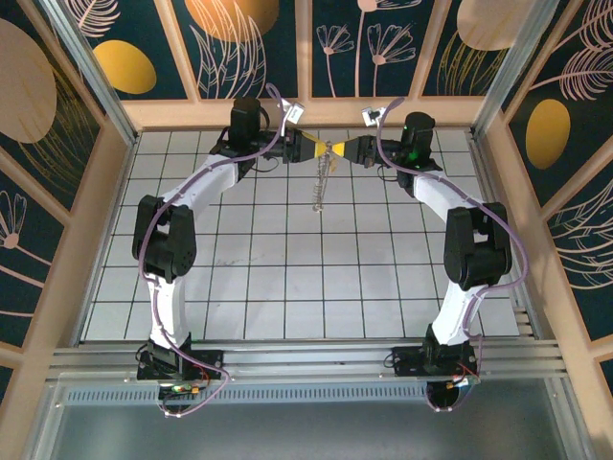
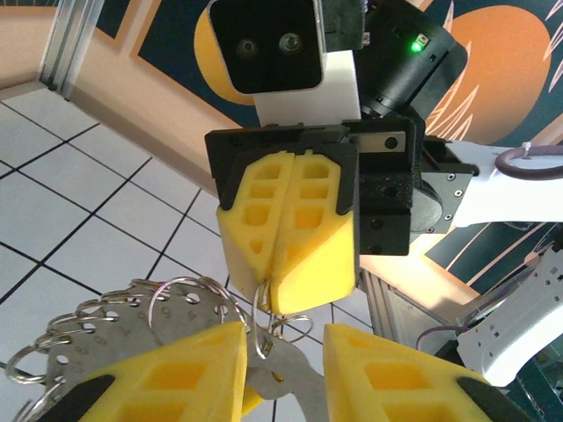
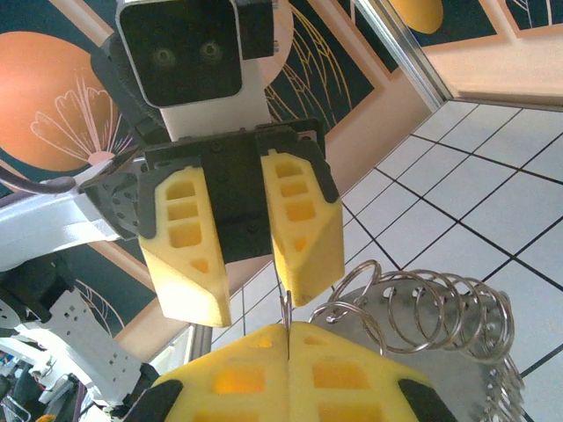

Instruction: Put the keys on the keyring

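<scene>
- Keyring (image 1: 320,182): light, floppy, slippery wire loops that dangle below both hands. It looks best pinched on a single loop, near the fingertips.
- Right hand (image 2: 283,303) is clamped on one loop.
- Left hand (image 3: 253,303), opposite, has its fingers partly apart; grip unclear.
- Tabletop (image 1: 287,278) lies beneath.

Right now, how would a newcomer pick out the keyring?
Go to the far middle of the white tiled table, where the left gripper and right gripper meet tip to tip. The keyring hangs down from between them: a thin, silvery, jagged-edged plate, unlike their blocky yellow fingers.
</scene>
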`<state>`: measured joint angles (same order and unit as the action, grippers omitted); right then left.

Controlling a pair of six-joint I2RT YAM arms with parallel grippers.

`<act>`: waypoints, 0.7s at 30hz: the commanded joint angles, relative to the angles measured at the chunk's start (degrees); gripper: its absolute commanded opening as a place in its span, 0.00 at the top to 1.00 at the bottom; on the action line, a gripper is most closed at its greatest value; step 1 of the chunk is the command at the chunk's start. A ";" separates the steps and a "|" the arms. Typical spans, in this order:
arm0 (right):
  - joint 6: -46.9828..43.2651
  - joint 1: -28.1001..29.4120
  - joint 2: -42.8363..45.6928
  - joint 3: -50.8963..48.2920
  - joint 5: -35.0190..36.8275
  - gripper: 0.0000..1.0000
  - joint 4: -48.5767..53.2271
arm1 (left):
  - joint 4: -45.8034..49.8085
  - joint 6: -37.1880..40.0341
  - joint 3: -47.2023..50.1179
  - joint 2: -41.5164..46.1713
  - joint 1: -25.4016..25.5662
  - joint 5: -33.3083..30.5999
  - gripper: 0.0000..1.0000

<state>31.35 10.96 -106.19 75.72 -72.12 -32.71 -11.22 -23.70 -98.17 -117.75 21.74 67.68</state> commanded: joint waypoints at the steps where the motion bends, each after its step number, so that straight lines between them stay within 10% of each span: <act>1: -0.95 -0.23 0.38 1.64 -1.52 1.00 -2.34 | 0.14 0.87 -1.63 -0.76 -0.38 0.97 0.71; 21: 1.17 0.64 -0.88 2.06 -0.84 1.00 -4.77 | -4.17 -2.23 -1.15 -1.16 0.37 1.85 0.70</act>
<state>32.05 11.22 -106.37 75.72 -72.10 -34.09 -13.50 -25.34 -98.17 -118.37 21.76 67.75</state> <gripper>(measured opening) 0.046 0.295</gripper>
